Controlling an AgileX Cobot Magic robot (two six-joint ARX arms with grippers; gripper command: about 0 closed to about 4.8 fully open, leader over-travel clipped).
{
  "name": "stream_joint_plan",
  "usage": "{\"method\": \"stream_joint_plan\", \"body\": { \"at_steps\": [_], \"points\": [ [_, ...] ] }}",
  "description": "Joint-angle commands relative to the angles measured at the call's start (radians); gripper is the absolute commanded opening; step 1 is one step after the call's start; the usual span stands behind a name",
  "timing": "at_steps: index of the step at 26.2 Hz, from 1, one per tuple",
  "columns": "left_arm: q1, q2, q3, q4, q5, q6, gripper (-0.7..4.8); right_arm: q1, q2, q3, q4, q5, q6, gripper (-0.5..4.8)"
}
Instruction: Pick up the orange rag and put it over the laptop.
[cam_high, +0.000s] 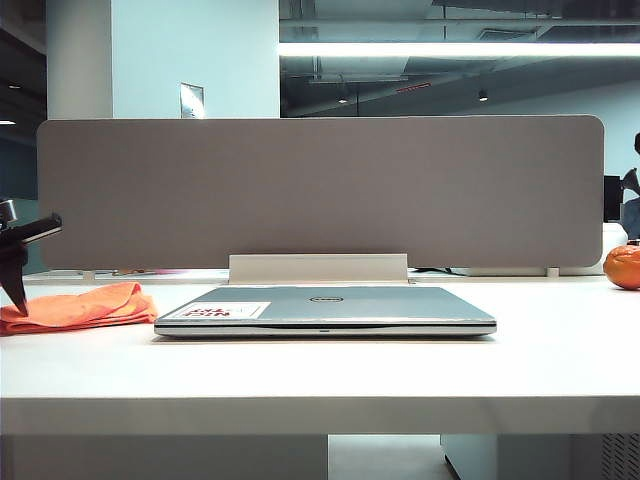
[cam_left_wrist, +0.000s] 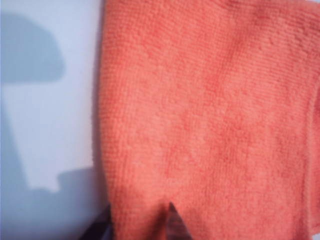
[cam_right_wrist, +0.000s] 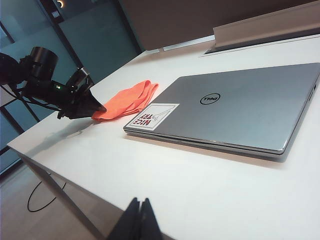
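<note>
Fingertips of the left gripper (cam_right_wrist: 96, 107) dig into the orange rag (cam_high: 75, 306), at nine o'clock from the shut laptop (cam_high: 325, 309), pinching it for lifting; the right gripper (cam_right_wrist: 140, 220) idles, pressed together.

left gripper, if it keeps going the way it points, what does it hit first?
Probably the orange rag: the left gripper points down at its outer end, fingers already at the cloth. Contact isn't clear.
</note>
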Motion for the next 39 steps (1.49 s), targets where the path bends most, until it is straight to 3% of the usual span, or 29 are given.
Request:
{"method": "stream_joint_plan", "body": {
  "at_steps": [1,4,5,6,9,16,20,30,34,39],
  "points": [
    [-0.002,0.001,0.002,0.013,-0.001,0.003,1.18,-0.001,-0.002,-0.002,0.010,0.002,-0.004,-0.05],
    [-0.002,0.005,0.002,0.015,-0.001,0.003,0.87,-0.001,-0.002,-0.002,0.010,0.002,-0.004,-0.05],
    [-0.002,0.007,0.002,0.015,0.000,0.007,0.19,-0.001,-0.002,-0.002,0.010,0.002,-0.004,-0.05],
    [-0.002,0.008,0.002,0.015,0.000,0.006,-0.07,-0.001,-0.002,-0.002,0.010,0.002,-0.004,-0.05],
    [-0.002,0.011,0.002,0.020,0.009,0.006,-0.06,-0.001,-0.002,-0.002,0.010,0.002,-0.004,-0.05],
    [-0.006,-0.009,0.049,0.037,0.193,-0.002,-0.06,-0.001,-0.002,-0.002,0.010,0.002,-0.004,-0.05],
    [-0.026,-0.046,0.093,0.040,0.230,-0.008,-0.06,-0.001,-0.002,-0.002,0.010,0.002,-0.004,-0.05],
    [-0.197,-0.089,0.288,0.027,0.256,-0.021,-0.06,-0.001,-0.002,-0.002,0.010,0.002,-0.004,-0.05],
    [-0.351,-0.089,0.375,0.049,0.186,-0.021,-0.06,-0.001,-0.002,-0.002,0.010,0.002,-0.004,-0.05],
    [-0.456,-0.066,0.425,0.087,0.152,-0.020,-0.06,-0.001,-0.002,-0.002,0.010,0.002,-0.004,-0.05]
  ]
}}
